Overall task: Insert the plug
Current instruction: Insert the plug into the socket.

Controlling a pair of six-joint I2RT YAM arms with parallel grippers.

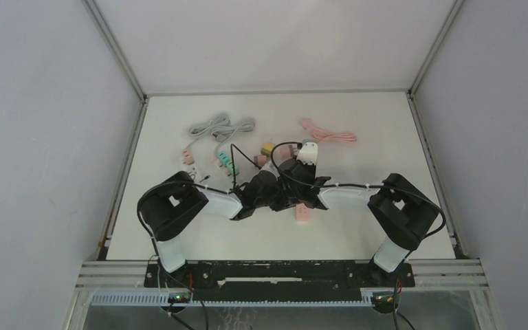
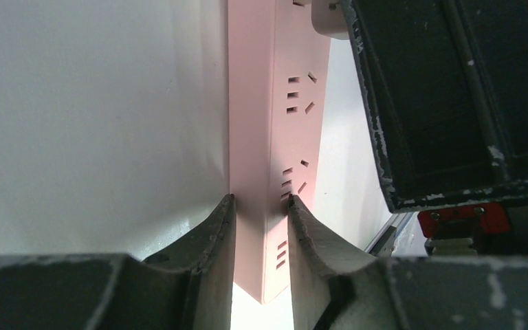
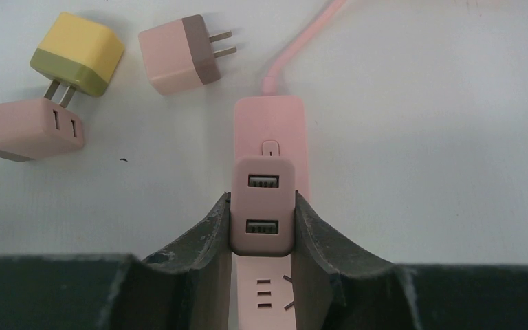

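A pink power strip [image 3: 270,127] lies on the white table, its cord running away from me; it also shows in the left wrist view [image 2: 271,137] and its end in the top view [image 1: 302,214]. My left gripper [image 2: 261,206] is shut on the strip's near end, jaws against both long sides. My right gripper [image 3: 262,203] is shut on a pink USB charger plug [image 3: 262,203] with two USB ports facing up. The plug sits on top of the strip near its switch button; I cannot tell how deep its prongs are.
Loose adapters lie at the left of the right wrist view: a yellow-green one [image 3: 79,51], a pink-brown one [image 3: 182,53] and a pink one [image 3: 27,128]. In the top view, grey cables [image 1: 220,127], a pink cable [image 1: 330,134] and more plugs [image 1: 225,163] lie behind.
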